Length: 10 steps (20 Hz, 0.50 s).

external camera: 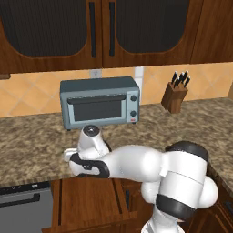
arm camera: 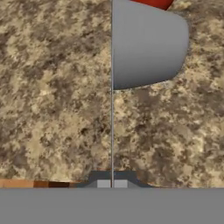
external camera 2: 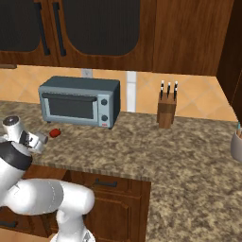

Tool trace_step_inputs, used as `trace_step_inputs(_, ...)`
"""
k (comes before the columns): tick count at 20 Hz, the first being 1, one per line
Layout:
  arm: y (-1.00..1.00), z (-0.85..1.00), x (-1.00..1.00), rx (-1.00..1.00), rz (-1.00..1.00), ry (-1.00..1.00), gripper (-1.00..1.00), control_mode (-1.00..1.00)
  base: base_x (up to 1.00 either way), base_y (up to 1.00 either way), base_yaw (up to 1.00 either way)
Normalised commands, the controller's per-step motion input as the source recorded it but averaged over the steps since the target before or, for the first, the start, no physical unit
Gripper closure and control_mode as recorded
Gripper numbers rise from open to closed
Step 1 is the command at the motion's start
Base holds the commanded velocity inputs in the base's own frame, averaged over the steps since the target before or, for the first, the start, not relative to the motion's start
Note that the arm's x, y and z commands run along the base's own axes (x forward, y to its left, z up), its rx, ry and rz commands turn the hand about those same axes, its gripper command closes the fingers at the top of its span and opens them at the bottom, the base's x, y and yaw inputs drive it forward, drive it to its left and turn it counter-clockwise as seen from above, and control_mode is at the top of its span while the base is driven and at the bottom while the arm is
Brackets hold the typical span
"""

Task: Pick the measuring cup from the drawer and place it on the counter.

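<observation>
The gripper (arm camera: pixel 112 183) pinches the measuring cup (arm camera: pixel 148 43) by its thin handle over the counter (arm camera: pixel 52 109). Dropped here, the bowl probably bumps the red lump (arm camera: pixel 153 3) (just beyond).

Arm over counter edge, toaster oven behind

The white arm (external camera: pixel 136 166) reaches left across the counter (external camera: pixel 36 145); its wrist stands before the toaster oven (external camera: pixel 100 102). A knife block (external camera: pixel 174 96) sits well right. A closed drawer (external camera: pixel 91 200) lies below, jaws hidden by the wrist.
</observation>
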Motion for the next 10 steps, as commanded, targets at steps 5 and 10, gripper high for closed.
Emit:
trace_step_inputs(5,0.2,-0.52,0.6,-0.06,0.0,0.0,-1.0,-1.0,0.0,0.0,0.0)
trace_step_inputs(10,0.06,-0.14,-0.02,-0.02,0.0,-0.01,-1.0,-1.0,0.0,0.0,0.0)
